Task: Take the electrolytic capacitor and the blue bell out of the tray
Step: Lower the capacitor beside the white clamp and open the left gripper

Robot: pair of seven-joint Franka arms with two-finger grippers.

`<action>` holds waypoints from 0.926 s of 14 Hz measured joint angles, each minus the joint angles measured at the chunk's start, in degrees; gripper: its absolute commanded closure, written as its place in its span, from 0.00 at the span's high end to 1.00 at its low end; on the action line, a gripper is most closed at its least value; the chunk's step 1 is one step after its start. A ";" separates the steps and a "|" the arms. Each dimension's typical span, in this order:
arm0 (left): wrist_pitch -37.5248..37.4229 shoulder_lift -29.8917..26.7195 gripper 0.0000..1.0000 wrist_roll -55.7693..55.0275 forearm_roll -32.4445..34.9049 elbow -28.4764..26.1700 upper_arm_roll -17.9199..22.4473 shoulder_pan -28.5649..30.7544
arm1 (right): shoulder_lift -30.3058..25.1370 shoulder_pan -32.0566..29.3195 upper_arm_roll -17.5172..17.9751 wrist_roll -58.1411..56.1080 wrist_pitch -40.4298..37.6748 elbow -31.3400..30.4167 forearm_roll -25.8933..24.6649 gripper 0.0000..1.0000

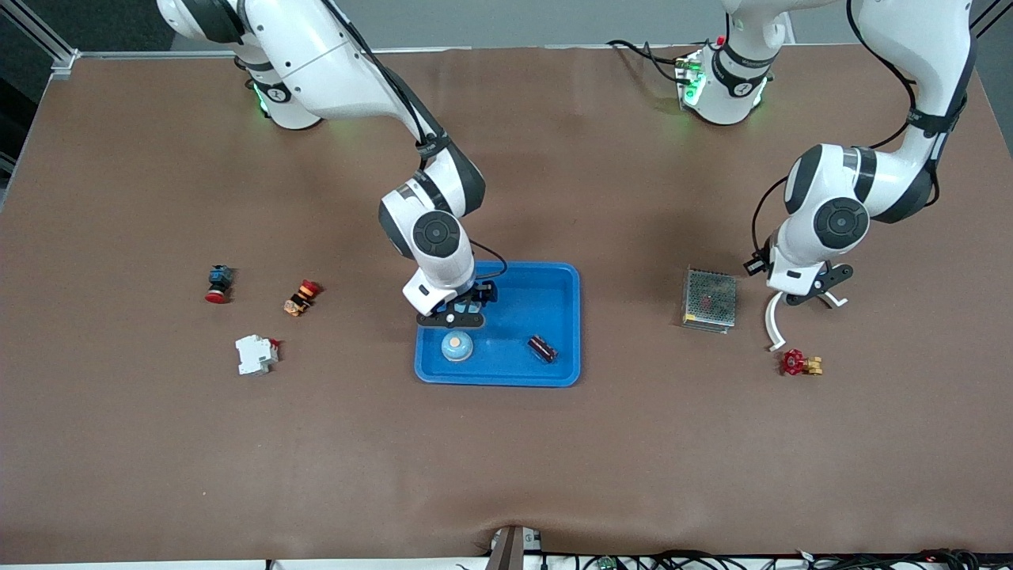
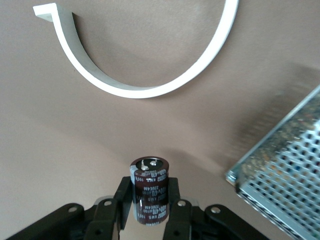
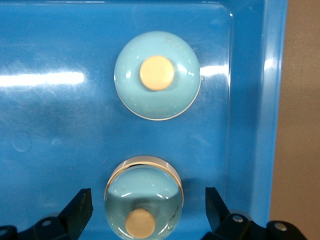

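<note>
A pale blue bell (image 1: 457, 346) with a tan button sits in the blue tray (image 1: 554, 277), near the corner closest to the front camera at the right arm's end. My right gripper (image 1: 451, 319) hangs just above a second bell behind it, open and empty. In the right wrist view the bell (image 3: 157, 75) lies on the tray floor, and the second bell shows between the wide-apart fingers (image 3: 80, 210). My left gripper (image 1: 803, 291) is shut on a dark brown capacitor (image 2: 149, 187), held above the table over a white curved strip (image 2: 145, 92).
A second dark capacitor-like cylinder (image 1: 542, 348) lies in the tray. A metal mesh box (image 1: 710, 299) and a red valve (image 1: 801, 362) sit near the left gripper. A white breaker (image 1: 255, 354), an orange part (image 1: 301, 297) and a red button (image 1: 218, 283) lie toward the right arm's end.
</note>
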 measured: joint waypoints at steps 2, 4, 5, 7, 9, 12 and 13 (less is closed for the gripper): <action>2.36 1.30 0.00 0.05 0.59 -0.74 0.00 0.69 | 0.22 0.06 0.00 -0.01 0.47 0.00 0.00 1.00; 5.15 3.13 0.00 0.05 0.79 -0.82 0.00 1.30 | 0.56 0.12 0.01 -0.01 0.76 0.00 0.00 1.00; 6.45 4.06 0.00 0.05 0.83 -0.82 0.01 1.52 | 0.69 0.17 0.01 -0.02 0.89 0.00 0.00 1.00; 7.36 4.71 0.60 0.05 0.93 -0.67 -0.03 1.65 | 0.81 0.26 0.01 -0.02 0.99 0.00 0.00 1.00; 7.72 4.88 1.00 0.06 0.97 -0.62 -0.03 1.67 | 0.82 0.33 0.01 -0.02 1.02 0.02 0.00 1.00; 8.31 4.98 1.00 0.05 0.98 -0.18 -0.03 1.70 | 0.82 0.44 0.01 -0.02 1.04 0.02 0.00 0.93; 8.33 4.90 1.00 0.05 0.98 0.38 -0.04 1.69 | 0.82 0.47 0.01 -0.03 1.05 0.02 0.00 0.80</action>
